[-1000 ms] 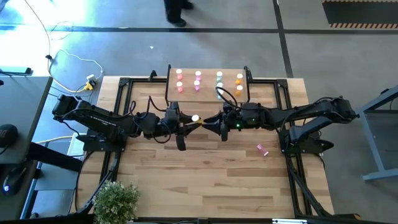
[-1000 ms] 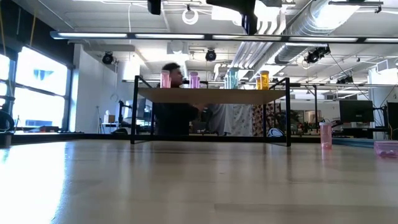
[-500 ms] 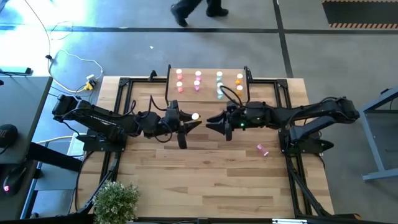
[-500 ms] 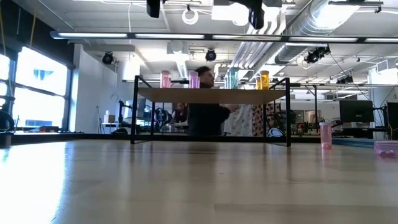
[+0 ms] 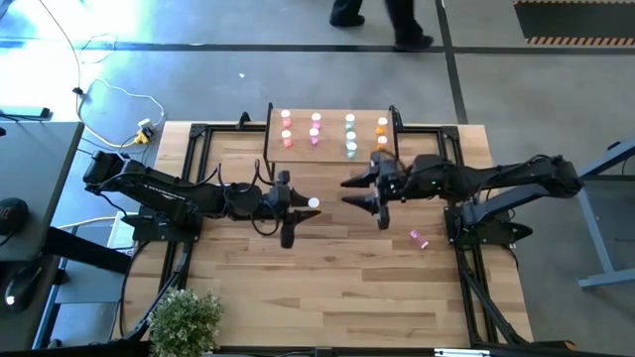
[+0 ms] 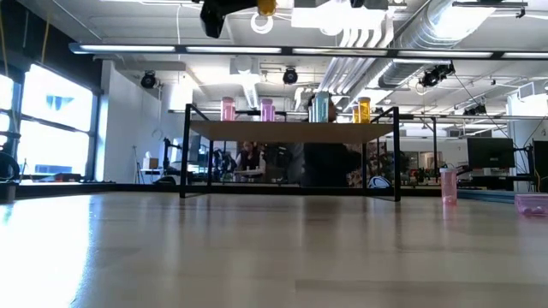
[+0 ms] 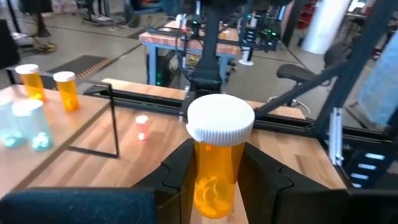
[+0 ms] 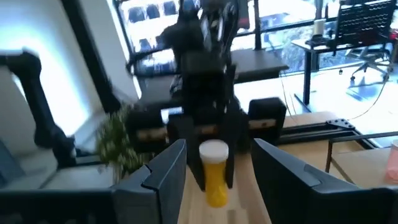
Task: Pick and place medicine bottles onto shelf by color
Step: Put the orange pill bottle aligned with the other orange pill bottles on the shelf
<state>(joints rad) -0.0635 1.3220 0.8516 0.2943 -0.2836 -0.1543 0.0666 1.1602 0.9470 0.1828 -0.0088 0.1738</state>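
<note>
An orange medicine bottle [image 7: 217,163] with a white cap is being held upright, clamped between the fingers of the left gripper [image 5: 301,205] above the middle of the counter [image 5: 327,288]. Facing it, the right gripper [image 5: 354,190] is being held with fingers apart and empty. Other bottles are standing on the shelf [image 5: 332,149]; one pink bottle [image 5: 419,239] is lying on the counter.

Grey concrete floor [image 5: 198,59], big windows [image 6: 51,120], ceiling ducts [image 6: 428,34], desks beyond.
</note>
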